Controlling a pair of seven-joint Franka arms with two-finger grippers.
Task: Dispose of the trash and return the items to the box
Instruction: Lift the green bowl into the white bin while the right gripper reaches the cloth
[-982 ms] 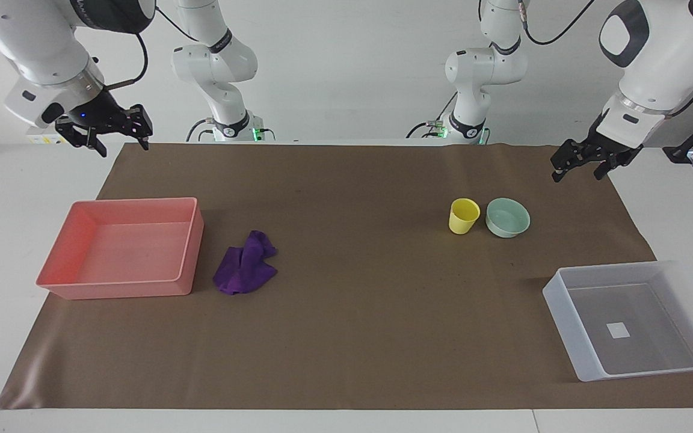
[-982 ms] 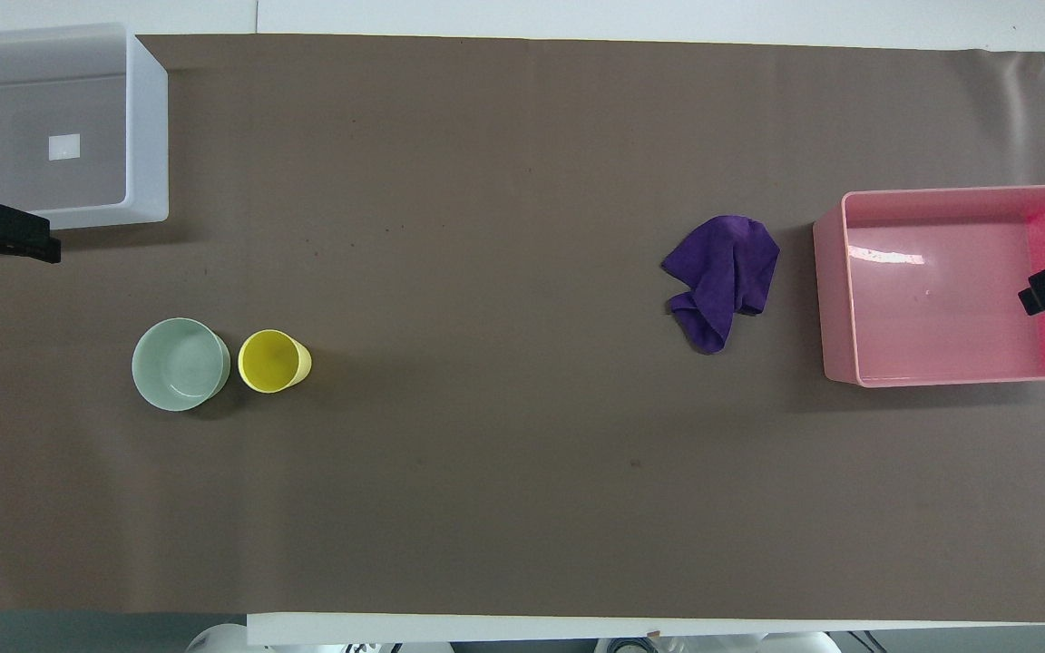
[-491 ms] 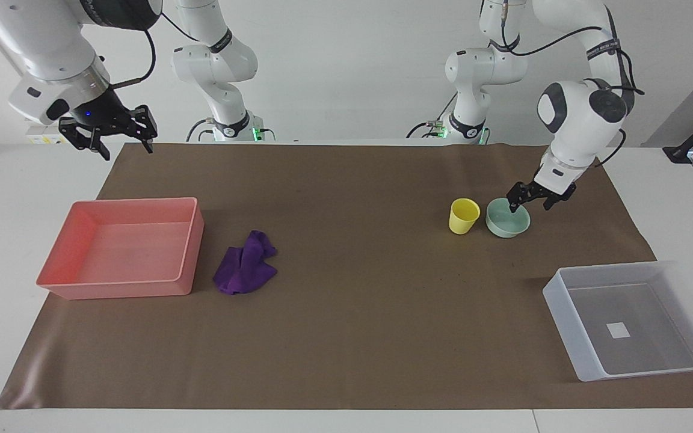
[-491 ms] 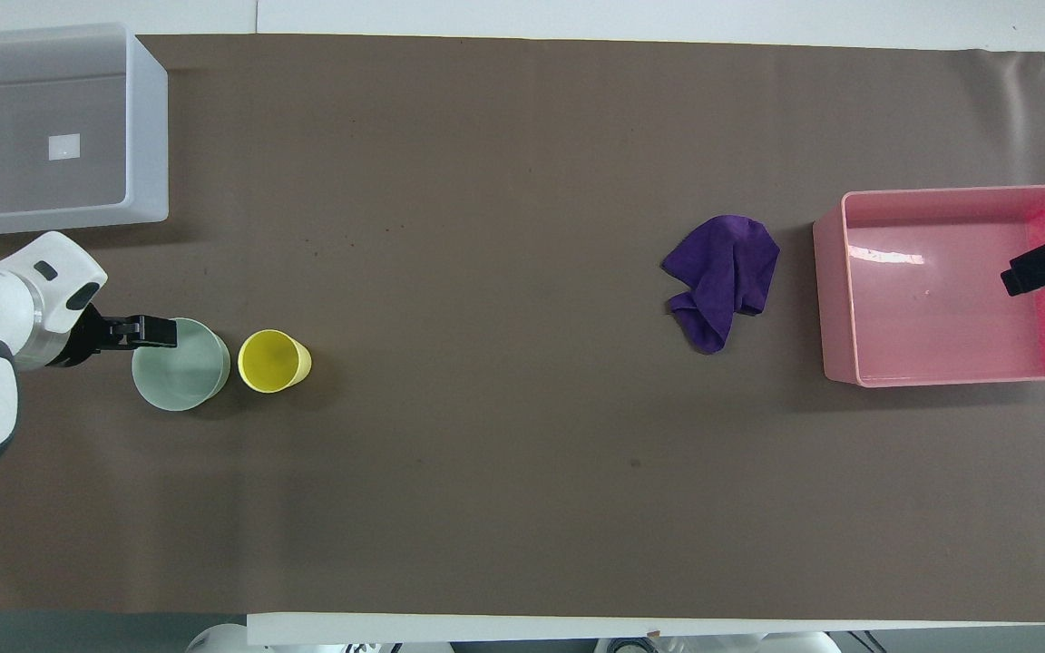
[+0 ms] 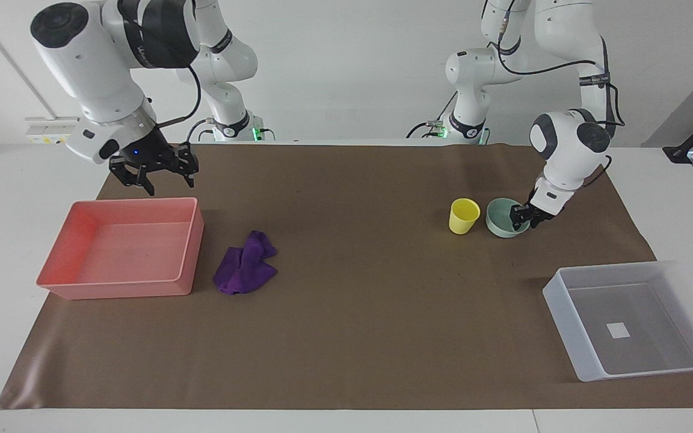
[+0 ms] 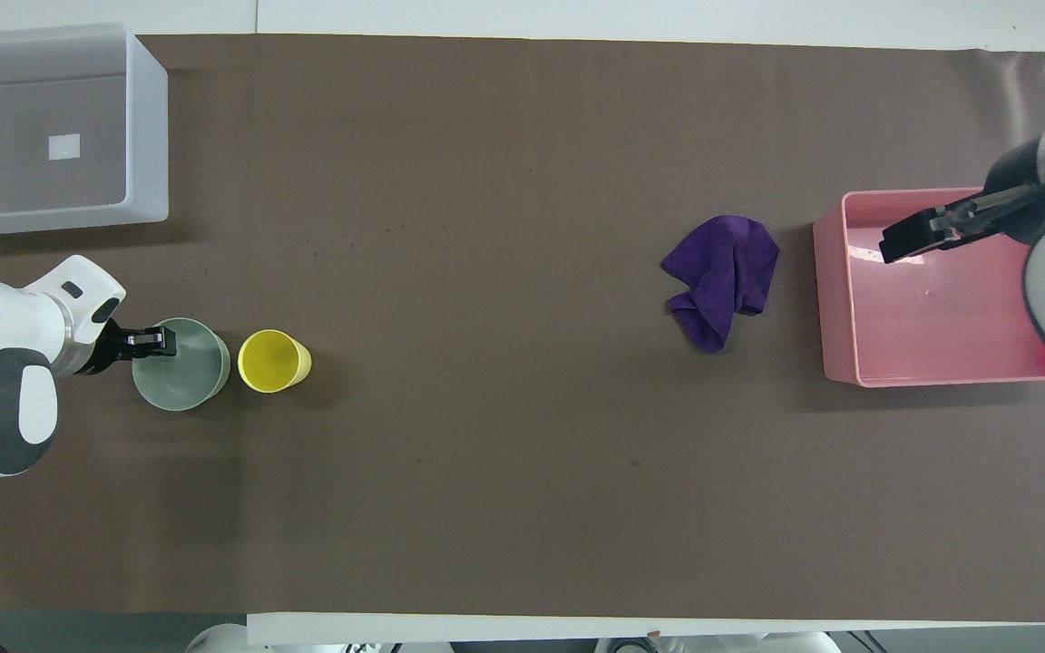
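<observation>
Left gripper (image 5: 521, 218) sits low at the rim of the pale mint-green round bowl (image 5: 503, 219), on the side toward the left arm's end of the table (image 5: 358, 337); I cannot tell whether it has closed on the rim. Small yellow plastic cup (image 5: 463, 215) stands just beside the bowl. Translucent whitish rectangular bin (image 5: 629, 319) lies farther from the robots. Right gripper (image 5: 154, 174) hangs open above the pink rectangular tray (image 5: 121, 248); crumpled purple cloth (image 5: 244, 263) lies beside that tray.
</observation>
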